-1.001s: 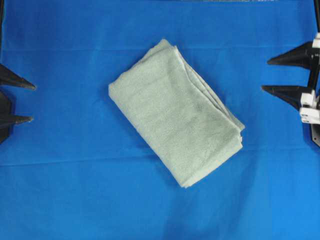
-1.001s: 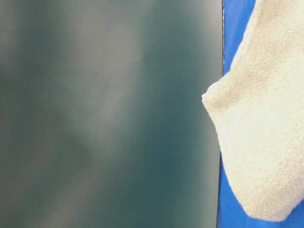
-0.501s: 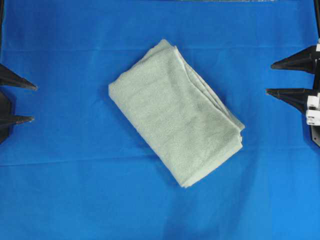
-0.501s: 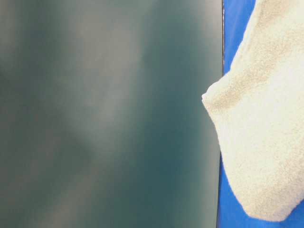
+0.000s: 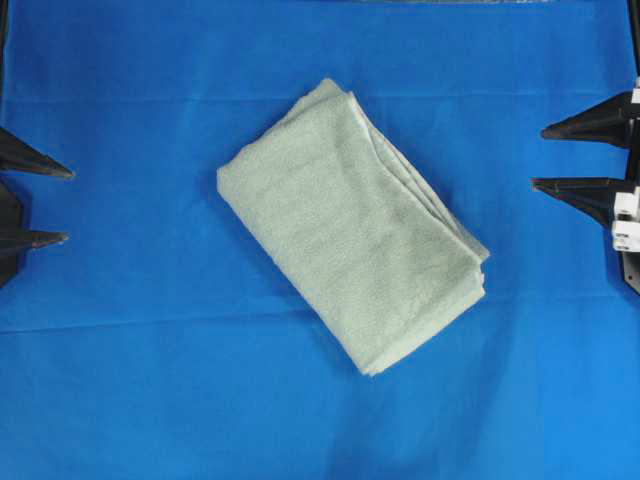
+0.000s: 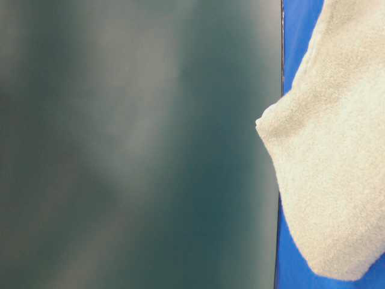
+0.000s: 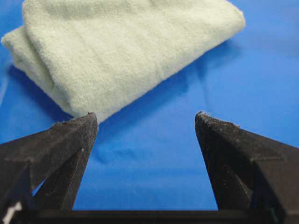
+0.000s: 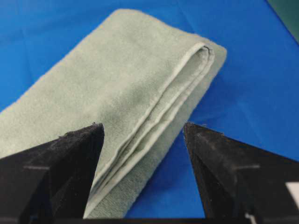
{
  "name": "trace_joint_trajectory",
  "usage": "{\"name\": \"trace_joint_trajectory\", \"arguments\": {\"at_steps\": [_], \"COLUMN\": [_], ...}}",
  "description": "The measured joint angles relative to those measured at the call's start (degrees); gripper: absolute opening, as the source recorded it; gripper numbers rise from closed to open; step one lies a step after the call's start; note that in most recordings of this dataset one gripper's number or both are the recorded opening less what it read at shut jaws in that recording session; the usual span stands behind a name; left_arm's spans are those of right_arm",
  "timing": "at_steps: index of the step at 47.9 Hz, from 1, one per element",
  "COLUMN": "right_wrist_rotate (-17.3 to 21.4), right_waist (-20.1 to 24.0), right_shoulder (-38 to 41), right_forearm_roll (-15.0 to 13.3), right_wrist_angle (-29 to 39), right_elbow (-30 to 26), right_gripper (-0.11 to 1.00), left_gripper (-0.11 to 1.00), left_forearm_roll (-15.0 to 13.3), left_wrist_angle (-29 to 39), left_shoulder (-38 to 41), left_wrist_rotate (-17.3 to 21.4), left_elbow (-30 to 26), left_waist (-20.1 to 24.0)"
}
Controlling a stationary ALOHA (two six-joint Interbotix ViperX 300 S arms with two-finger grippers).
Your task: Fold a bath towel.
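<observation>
The bath towel [image 5: 350, 225] lies folded into a thick pale sage-green rectangle, set diagonally in the middle of the blue cloth. Its stacked hemmed edges run along the upper-right side and show clearly in the right wrist view on the bath towel [image 8: 117, 79]. My left gripper [image 5: 68, 207] rests at the left edge of the overhead view, open, well away from the towel. My right gripper [image 5: 538, 157] sits at the right edge, open and apart from the towel. In the left wrist view the left gripper [image 7: 145, 115] frames bare blue cloth, with the bath towel [image 7: 121, 46] beyond it. The right gripper [image 8: 143, 125] holds nothing.
A blue cloth [image 5: 130, 380] covers the whole table. In the table-level view a dark blurred panel [image 6: 132, 144] fills the left two thirds, and a corner of the bath towel [image 6: 337, 150] shows on the right.
The right gripper drew back slightly toward the right edge, then stopped. The towel and the left gripper have not moved.
</observation>
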Motion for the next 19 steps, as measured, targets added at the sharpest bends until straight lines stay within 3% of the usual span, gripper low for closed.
{"name": "trace_joint_trajectory", "arguments": {"at_steps": [19], "right_wrist_rotate": [0.0], "right_waist": [0.0], "right_shoulder": [0.0], "right_forearm_roll": [0.0], "right_wrist_angle": [-0.88], "right_elbow": [0.0], "right_gripper": [0.67], "left_gripper": [0.81], "left_forearm_roll": [0.09], "left_wrist_angle": [0.0], "left_shoulder": [0.0], "left_wrist_rotate": [-0.26], "left_elbow": [0.0], "left_waist": [0.0]}}
